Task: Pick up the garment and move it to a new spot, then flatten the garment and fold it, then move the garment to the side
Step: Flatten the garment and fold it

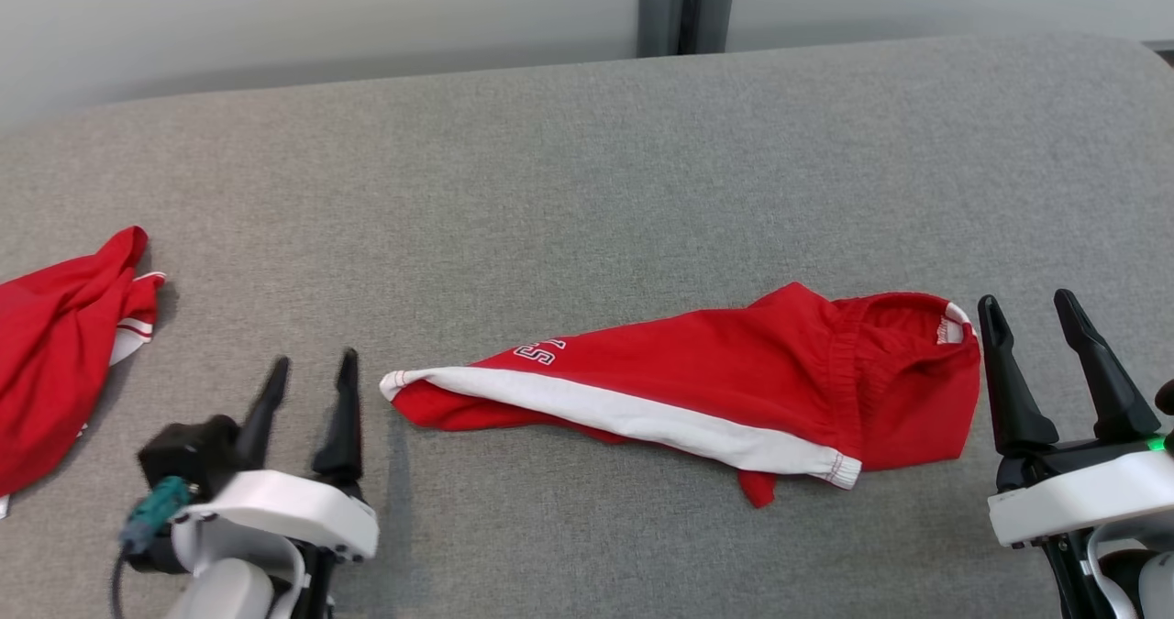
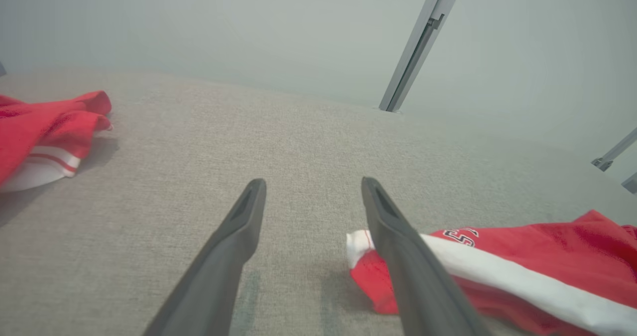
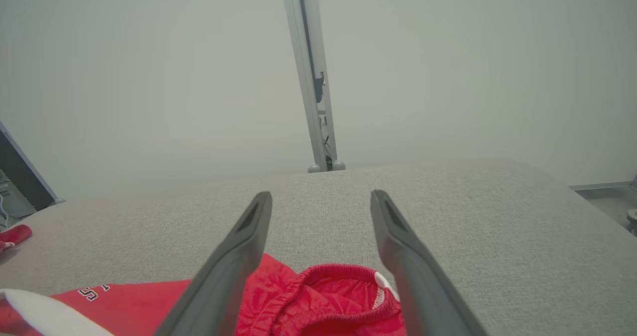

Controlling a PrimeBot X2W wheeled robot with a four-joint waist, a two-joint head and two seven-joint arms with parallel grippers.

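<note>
Jaws of the left gripper (image 1: 315, 359) and right gripper (image 1: 1025, 300) stand wide and empty, flanking the red athletic shorts with a white side stripe (image 1: 715, 371), which lie crumpled on the grey fabric-covered surface (image 1: 587, 160). Light, limp cloth; probably best pinched at the waistband and leg hem.

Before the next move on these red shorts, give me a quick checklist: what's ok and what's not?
1. Left gripper open and empty: ok.
2. Right gripper open and empty: ok.
3. Red shorts within reach, between the two grippers: ok, as far as I can judge.
4. Shorts lying flat: not ok, they are rumpled, with the waistband bunched.
5. Shorts apart from the second red garment at the left: ok.
6. Bare table beyond the shorts for spreading them: ok.
</note>
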